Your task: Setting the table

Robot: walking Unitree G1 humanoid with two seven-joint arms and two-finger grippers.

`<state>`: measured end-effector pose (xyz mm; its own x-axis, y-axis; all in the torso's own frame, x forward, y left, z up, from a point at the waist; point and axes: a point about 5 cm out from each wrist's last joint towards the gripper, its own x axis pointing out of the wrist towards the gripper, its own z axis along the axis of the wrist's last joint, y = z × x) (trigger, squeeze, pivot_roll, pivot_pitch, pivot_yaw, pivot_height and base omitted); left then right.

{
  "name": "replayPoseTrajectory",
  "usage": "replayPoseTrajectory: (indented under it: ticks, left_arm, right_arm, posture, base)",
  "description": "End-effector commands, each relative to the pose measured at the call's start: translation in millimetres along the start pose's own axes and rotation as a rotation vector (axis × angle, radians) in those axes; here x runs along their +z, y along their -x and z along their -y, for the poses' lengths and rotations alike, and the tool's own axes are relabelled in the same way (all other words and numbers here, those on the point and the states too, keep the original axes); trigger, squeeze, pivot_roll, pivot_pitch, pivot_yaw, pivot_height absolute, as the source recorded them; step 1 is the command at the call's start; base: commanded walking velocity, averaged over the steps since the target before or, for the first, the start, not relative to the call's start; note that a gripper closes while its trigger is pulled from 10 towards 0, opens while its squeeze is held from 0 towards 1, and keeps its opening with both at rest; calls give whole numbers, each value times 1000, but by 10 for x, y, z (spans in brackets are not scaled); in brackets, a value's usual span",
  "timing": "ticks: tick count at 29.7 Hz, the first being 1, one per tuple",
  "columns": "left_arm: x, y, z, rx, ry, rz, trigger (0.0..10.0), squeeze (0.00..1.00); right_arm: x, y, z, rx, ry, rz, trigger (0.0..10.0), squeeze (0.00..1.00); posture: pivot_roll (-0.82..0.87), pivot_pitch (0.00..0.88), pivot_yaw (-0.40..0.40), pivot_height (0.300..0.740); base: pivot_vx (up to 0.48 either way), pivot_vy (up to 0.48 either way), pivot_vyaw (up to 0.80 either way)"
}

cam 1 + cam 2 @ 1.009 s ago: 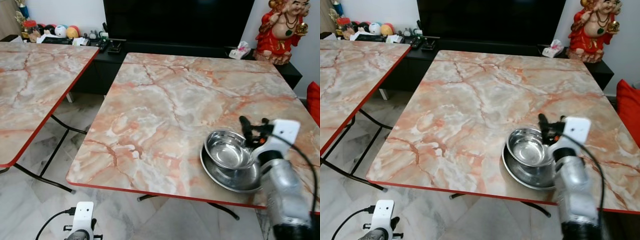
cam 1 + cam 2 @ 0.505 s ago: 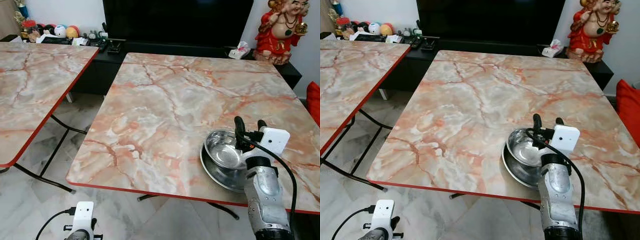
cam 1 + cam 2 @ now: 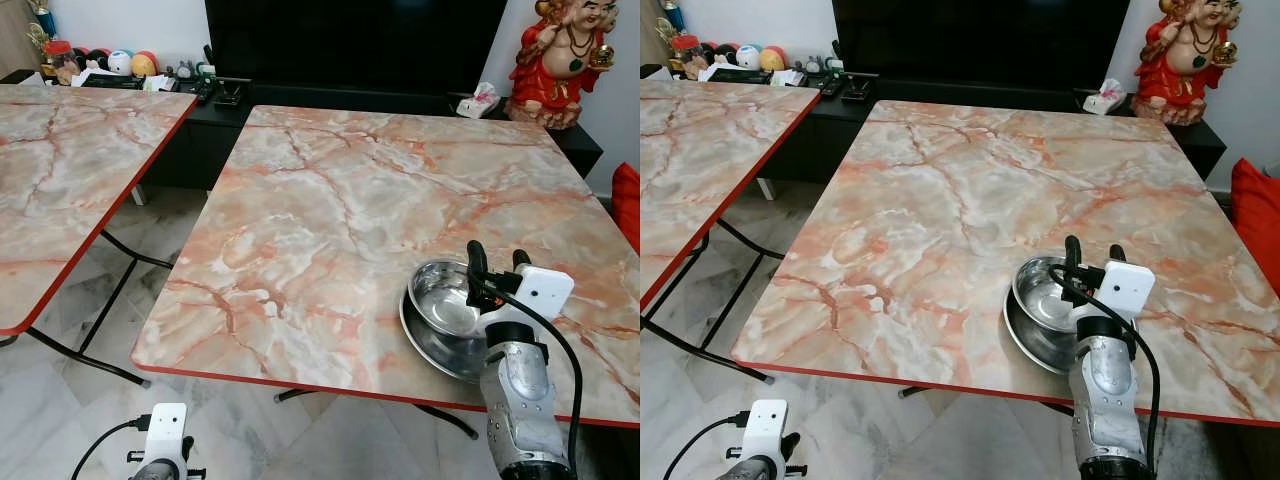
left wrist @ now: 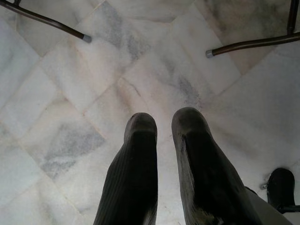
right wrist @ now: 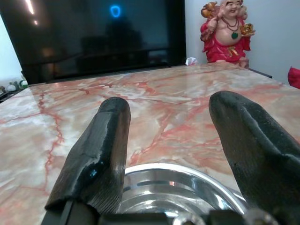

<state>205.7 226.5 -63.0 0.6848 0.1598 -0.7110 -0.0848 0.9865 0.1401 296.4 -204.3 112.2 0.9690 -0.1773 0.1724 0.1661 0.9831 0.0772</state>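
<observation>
Two steel vessels sit stacked at the near right of the desk (image 3: 330,200): a bowl (image 3: 445,298) nested in a plate (image 3: 440,345). The right gripper (image 3: 494,262) hovers over the bowl's right rim, jaws open, one finger toward the basin, the other toward the outside. In the right wrist view the fingers (image 5: 96,150) are spread with the bowl's rim directly below and between them. Contact with the rim cannot be confirmed; it is probably just clear. The bowl is round, so no long axis governs approach; with the gripper pointing level, a short descent would not straddle the rim. The left gripper (image 4: 164,154) hangs idle above the floor, jaws nearly closed on nothing, well apart from the bowl.
</observation>
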Motion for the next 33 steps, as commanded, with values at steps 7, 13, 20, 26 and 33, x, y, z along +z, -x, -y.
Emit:
replayPoseTrajectory:
  ticks: [7, 13, 20, 26, 33]
  left_arm:
    - [-61, 14, -29, 2, 8, -23, 10000, 0]
    - [-94, 23, -38, 4, 11, -33, 10000, 0]
    - [-117, 29, -38, 3, 8, -40, 10000, 0]
    - [-115, 28, -41, 3, 5, -41, 10000, 0]
    - [-94, 22, -46, 4, 8, -37, 10000, 0]
  right_arm:
    - [67, -72, -59, 21, -5, 31, 10000, 0]
    - [79, -94, -110, 38, -8, 36, 10000, 0]
    - [109, -121, -152, 54, -10, 51, 10000, 0]
    - [122, -124, -179, 63, -9, 56, 10000, 0]
    - [147, -149, -204, 68, -10, 66, 10000, 0]
  posture:
    - [56, 0, -33, 740]
    - [62, 0, -37, 740]
    - [64, 0, -37, 740]
    - [65, 0, -36, 740]
    - [70, 0, -33, 740]
  base:
    - [0, 207, 0]
    - [0, 396, 0]
    - [0, 480, 0]
    - [0, 480, 0]
    - [0, 480, 0]
